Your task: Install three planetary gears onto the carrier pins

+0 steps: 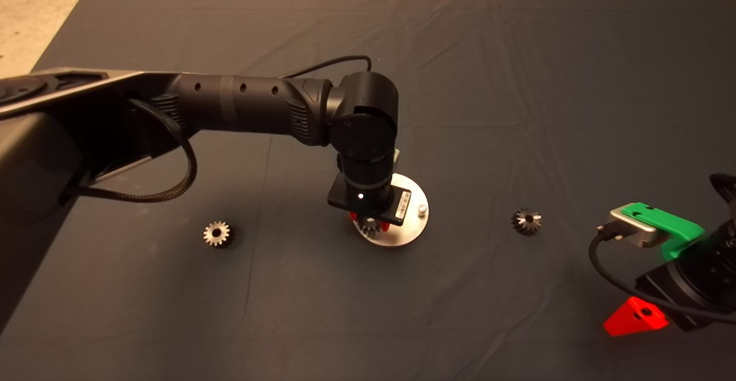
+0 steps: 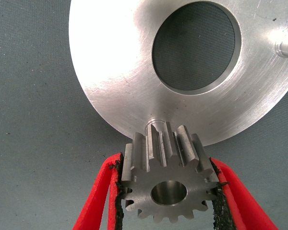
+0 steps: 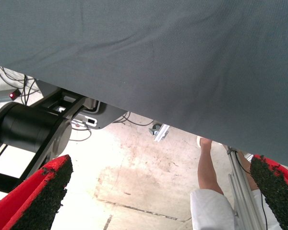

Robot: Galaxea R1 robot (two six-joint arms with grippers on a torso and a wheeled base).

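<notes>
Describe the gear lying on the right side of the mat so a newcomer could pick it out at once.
Start at the silver disc near the middle of the dark mat, where the left pincer holds a gear. Go toward the parked right pincer: a small gear lies alone on the cloth between them. Unlike the gear across the mat, which looks flat on top, this one looks cone-shaped.

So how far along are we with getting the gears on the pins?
No gear looks seated yet. The left pincer holds one small silvery toothed gear at a stud of the round silver disc. Two gears lie on the dark mat. The right pincer waits open at the mat's lower right.
</notes>
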